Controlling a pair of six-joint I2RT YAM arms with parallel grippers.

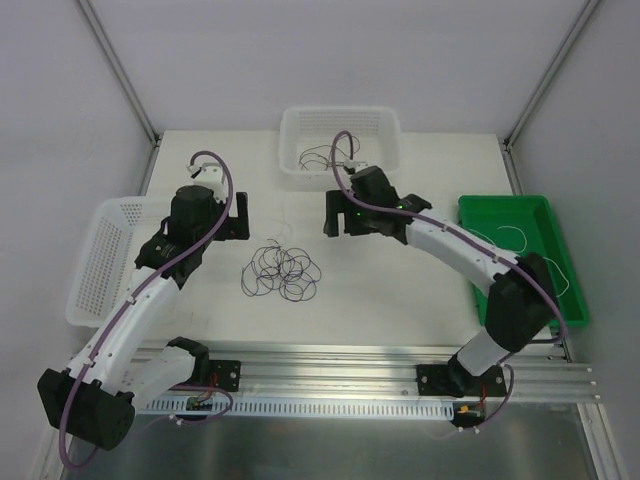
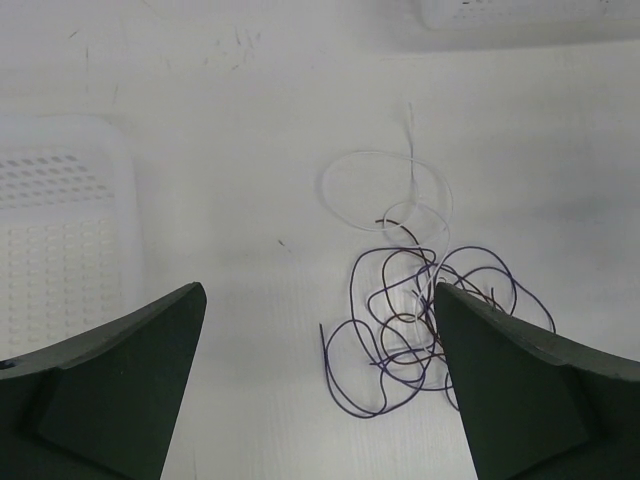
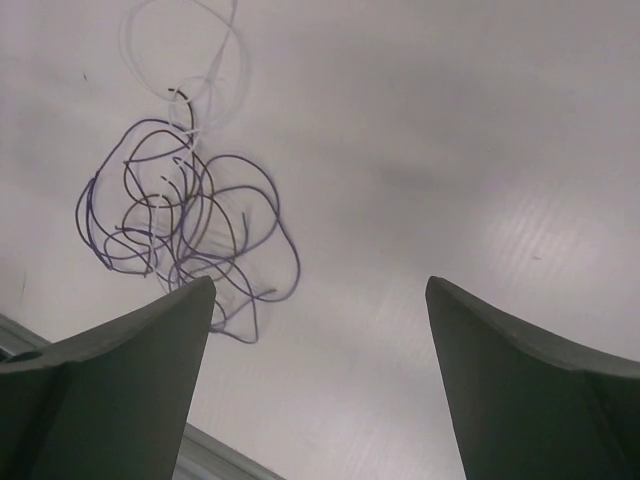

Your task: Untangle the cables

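No readable text
No writing, label, brand, number or sign can be made out in any of the three views.

Tangled cables on white table

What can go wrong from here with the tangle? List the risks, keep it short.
1. The cables lie flat in interlaced loops; a pinch by the open left tool may catch several strands, and pulling could tighten them.
2. The white wire barely shows against the white table, so it may be missed or dragged along.
3. The open right tool hangs opposite; both reaching in together might collide.
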